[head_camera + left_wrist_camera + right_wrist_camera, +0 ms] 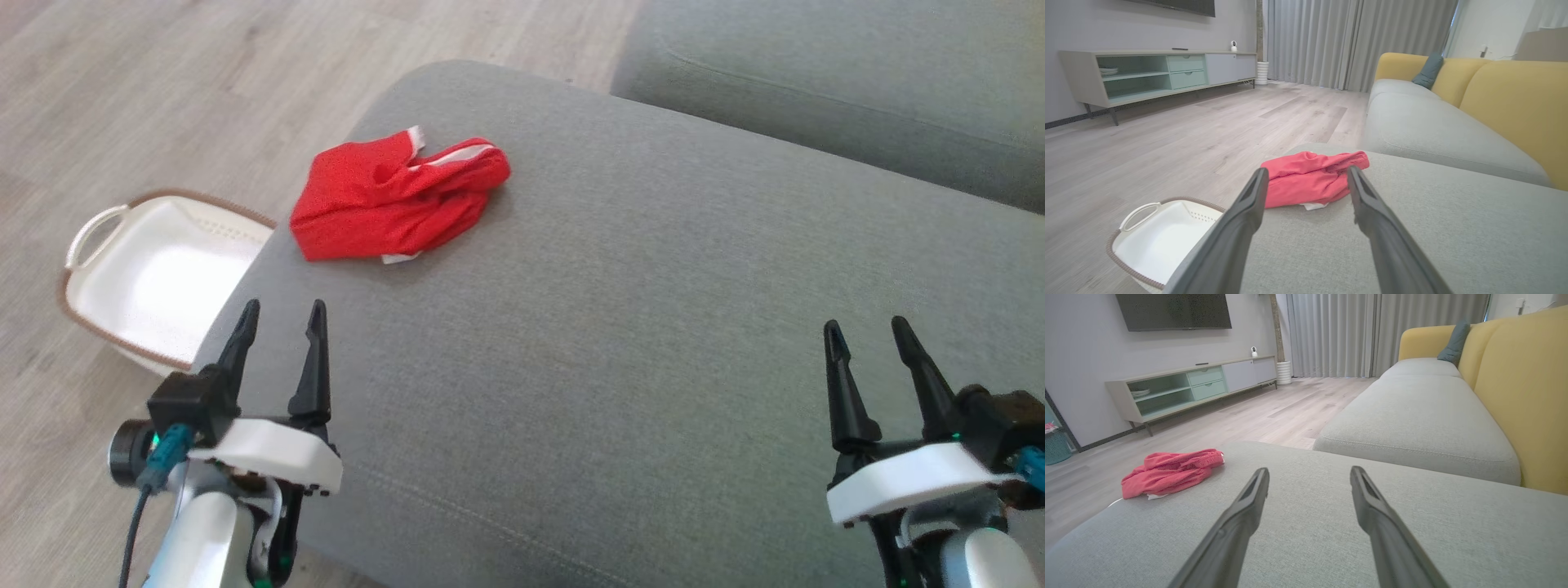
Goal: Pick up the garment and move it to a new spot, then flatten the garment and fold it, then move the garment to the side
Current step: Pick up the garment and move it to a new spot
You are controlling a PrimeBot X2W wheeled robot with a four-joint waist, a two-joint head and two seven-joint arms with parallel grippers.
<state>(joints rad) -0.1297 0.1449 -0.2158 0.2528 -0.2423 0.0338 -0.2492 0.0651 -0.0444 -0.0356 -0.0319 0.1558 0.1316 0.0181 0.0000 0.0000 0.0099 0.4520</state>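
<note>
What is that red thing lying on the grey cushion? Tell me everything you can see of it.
It is a red garment of thin, soft-looking cloth, edged in white at its far end, with a bit of white peeking from under its near edge. It lies crumpled and loosely bunched, not flat, near the left rim of the grey cushion, which alone touches it. The left tool stands open, short of it, not touching.

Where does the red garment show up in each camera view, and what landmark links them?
Head view: red garment upper left of centre.
Left wrist view: red garment at centre.
Right wrist view: red garment left of middle.
Shared landmark: the grey cushion beneath it.
</note>
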